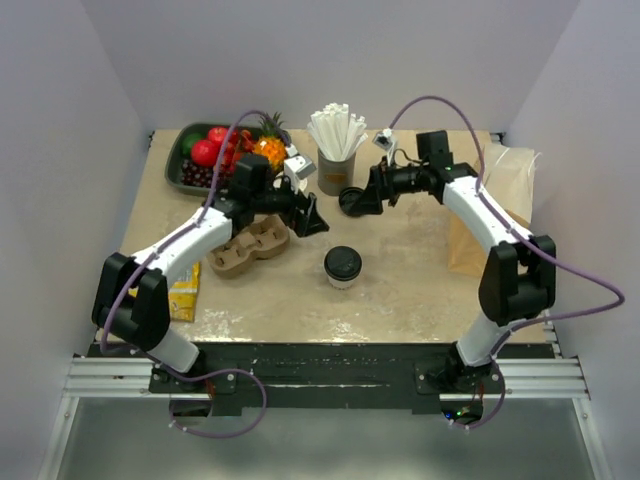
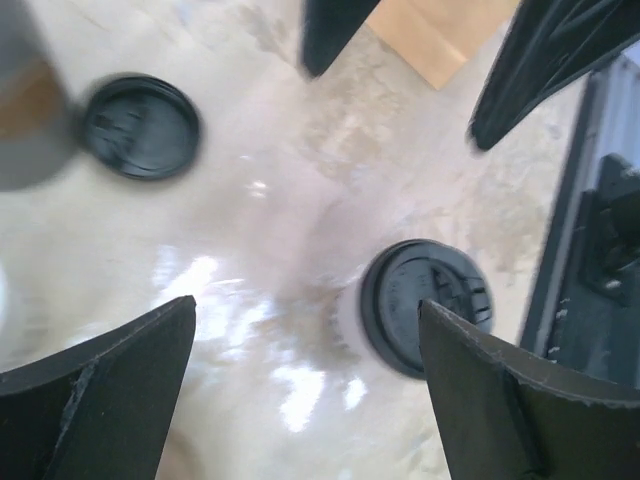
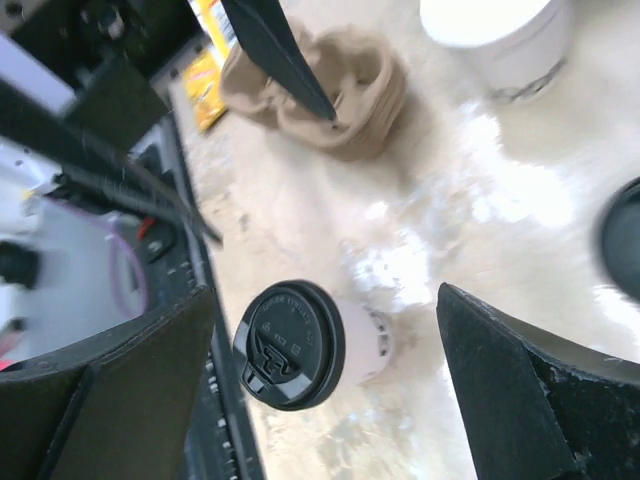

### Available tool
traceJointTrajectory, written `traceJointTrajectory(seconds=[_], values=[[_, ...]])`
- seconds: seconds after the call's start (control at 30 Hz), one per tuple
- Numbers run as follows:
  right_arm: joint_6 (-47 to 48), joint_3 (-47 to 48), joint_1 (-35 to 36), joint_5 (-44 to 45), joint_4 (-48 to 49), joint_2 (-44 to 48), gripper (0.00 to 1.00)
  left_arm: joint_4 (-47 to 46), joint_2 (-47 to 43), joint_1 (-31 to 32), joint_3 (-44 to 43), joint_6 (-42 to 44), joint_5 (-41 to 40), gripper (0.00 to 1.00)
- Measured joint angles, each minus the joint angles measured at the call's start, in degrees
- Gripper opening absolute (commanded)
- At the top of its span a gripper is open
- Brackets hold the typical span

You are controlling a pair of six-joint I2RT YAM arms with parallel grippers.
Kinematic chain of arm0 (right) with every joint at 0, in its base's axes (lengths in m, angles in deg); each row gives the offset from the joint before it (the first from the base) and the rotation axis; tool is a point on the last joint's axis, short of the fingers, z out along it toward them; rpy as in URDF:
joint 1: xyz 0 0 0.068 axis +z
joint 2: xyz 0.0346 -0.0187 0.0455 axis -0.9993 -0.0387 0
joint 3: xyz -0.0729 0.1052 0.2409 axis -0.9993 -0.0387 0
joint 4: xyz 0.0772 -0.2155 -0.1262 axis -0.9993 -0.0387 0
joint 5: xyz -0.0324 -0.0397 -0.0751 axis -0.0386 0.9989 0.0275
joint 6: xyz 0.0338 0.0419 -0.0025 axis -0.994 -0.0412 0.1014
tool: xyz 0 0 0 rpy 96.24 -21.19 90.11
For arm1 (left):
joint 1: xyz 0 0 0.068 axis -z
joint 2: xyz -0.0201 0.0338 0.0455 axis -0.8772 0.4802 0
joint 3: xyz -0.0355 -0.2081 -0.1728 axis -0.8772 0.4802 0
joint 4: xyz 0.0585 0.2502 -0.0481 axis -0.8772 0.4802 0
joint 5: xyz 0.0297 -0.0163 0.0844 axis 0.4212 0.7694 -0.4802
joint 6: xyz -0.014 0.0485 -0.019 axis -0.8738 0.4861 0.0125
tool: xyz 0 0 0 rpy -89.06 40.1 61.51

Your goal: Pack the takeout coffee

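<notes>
The takeout coffee (image 1: 342,267), a small white paper cup with a black lid, stands upright on the table in front of both arms. It shows low between the fingers in the left wrist view (image 2: 425,305) and the right wrist view (image 3: 300,345). My left gripper (image 1: 310,220) (image 2: 305,305) hovers open above the table, just left of and beyond the cup, with nothing between its fingers. Open too, my right gripper (image 1: 362,200) (image 3: 325,292) hangs farther back over the table and holds nothing.
A loose black lid (image 1: 350,202) (image 2: 140,127) lies by the grey cup of white straws (image 1: 335,165). The brown pulp carrier (image 1: 250,245) (image 3: 330,90) sits left of the coffee. A lidless white cup (image 3: 500,40), a fruit tray (image 1: 190,165), a brown bag (image 1: 495,215) and a yellow packet (image 1: 183,292) are also here.
</notes>
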Motion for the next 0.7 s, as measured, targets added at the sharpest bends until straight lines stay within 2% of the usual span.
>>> traceJointTrajectory(seconds=[0.1, 0.17, 0.27, 0.4, 0.47, 0.53, 0.6, 0.63, 0.7], values=[[3.4, 3.7, -0.6, 3.4, -3.6, 4.2, 0.93, 10.4, -1.2, -3.2, -7.3, 10.2, -0.6, 0.96], [5.3, 4.9, -0.6, 4.9, -5.6, 7.6, 0.93, 18.6, -1.5, -5.7, -13.6, 20.2, -1.1, 0.94], [8.4, 7.1, -0.5, 7.0, -9.9, 11.1, 0.92, 31.5, -2.2, -9.0, -20.9, 37.9, -1.8, 0.85], [12.5, 9.5, -0.4, 12.6, -17.5, 13.0, 0.92, 49.4, -1.4, -10.3, -25.5, 60.4, -5.0, 0.8], [13.7, 10.0, -0.4, 15.4, -20.8, 13.3, 0.91, 56.6, 0.5, -10.5, -26.7, 67.9, -6.7, 0.8], [14.1, 10.1, -0.4, 17.6, -23.0, 13.5, 0.9, 60.2, 3.5, -10.9, -28.1, 69.5, -9.2, 0.79], [13.6, 9.6, -0.4, 19.7, -23.2, 14.3, 0.89, 60.1, 6.7, -11.3, -29.8, 65.2, -12.6, 0.8], [13.2, 9.0, -0.4, 20.9, -23.1, 15.0, 0.9, 58.8, 7.8, -11.4, -30.3, 61.2, -14.3, 0.8], [12.6, 7.2, -0.4, 22.8, -22.8, 17.1, 0.9, 55.0, 9.7, -11.5, -31.1, 47.8, -19.9, 0.79]])
